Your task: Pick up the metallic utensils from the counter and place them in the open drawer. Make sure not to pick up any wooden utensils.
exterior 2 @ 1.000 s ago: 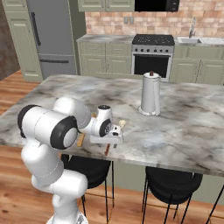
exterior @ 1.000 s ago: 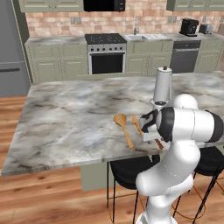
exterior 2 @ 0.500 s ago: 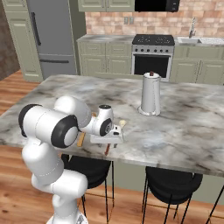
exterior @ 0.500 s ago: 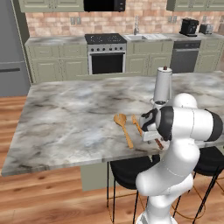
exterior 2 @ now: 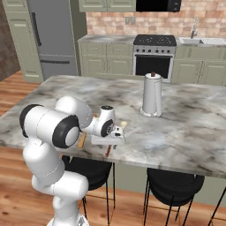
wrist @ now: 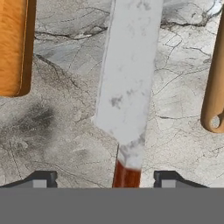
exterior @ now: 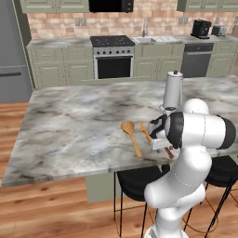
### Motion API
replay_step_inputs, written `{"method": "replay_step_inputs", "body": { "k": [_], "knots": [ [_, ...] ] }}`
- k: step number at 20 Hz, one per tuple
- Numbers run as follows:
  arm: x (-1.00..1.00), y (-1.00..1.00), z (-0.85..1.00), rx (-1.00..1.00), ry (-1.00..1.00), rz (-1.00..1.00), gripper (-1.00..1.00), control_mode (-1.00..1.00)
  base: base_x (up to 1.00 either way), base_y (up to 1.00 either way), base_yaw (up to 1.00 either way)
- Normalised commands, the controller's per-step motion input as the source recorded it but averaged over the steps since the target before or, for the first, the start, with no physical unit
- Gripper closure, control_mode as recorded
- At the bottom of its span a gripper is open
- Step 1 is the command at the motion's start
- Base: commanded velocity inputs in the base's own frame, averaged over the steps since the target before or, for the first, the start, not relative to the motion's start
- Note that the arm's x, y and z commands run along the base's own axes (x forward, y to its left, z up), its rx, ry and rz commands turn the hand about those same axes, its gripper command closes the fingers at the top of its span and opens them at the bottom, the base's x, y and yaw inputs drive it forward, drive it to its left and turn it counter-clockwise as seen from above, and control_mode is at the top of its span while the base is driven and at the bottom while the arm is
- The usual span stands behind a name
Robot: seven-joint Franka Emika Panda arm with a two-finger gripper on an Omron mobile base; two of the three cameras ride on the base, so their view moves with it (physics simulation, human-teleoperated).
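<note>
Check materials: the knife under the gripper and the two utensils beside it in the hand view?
Knife: dull grey mottled blade, looks like brushed metal; glossy red-brown handle, wood or plastic unclear. Orange utensil: streaky grain, likely varnished wood. Tan spoon handle: matte, looks like bare wood, with a hanging hole.

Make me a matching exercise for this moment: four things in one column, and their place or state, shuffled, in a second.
Things:
1. knife
2. wooden spoon
3. paper towel roll
4. gripper

Places or states:
A. upright on the counter, beyond the arm
B. jaws apart, low over the stone
C. flat between the two fingertips, silvery blade pointing away
D. flat on the counter, bowl away from the near edge

Pairs: 1-C, 2-D, 3-A, 4-B
</note>
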Motion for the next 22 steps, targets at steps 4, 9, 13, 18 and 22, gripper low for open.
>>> {"method": "replay_step_inputs", "body": {
  "k": [4,9,13,18,22],
  "knots": [
    [0.00,0.00,-0.03,0.00,0.00,0.00,1.00,-1.00,0.00,0.00,0.00],
    [0.00,0.00,0.00,0.00,0.01,0.00,1.00,-1.00,0.00,0.00,0.00],
    [0.00,0.00,0.00,0.00,0.01,0.00,1.00,-1.00,0.00,0.00,0.00],
    [0.00,0.00,-0.04,0.00,0.03,0.00,1.00,-1.00,0.00,0.00,0.00],
    [-0.08,-0.01,0.11,0.00,0.00,0.00,1.00,-1.00,0.00,0.00,0.00]
  ]
}}
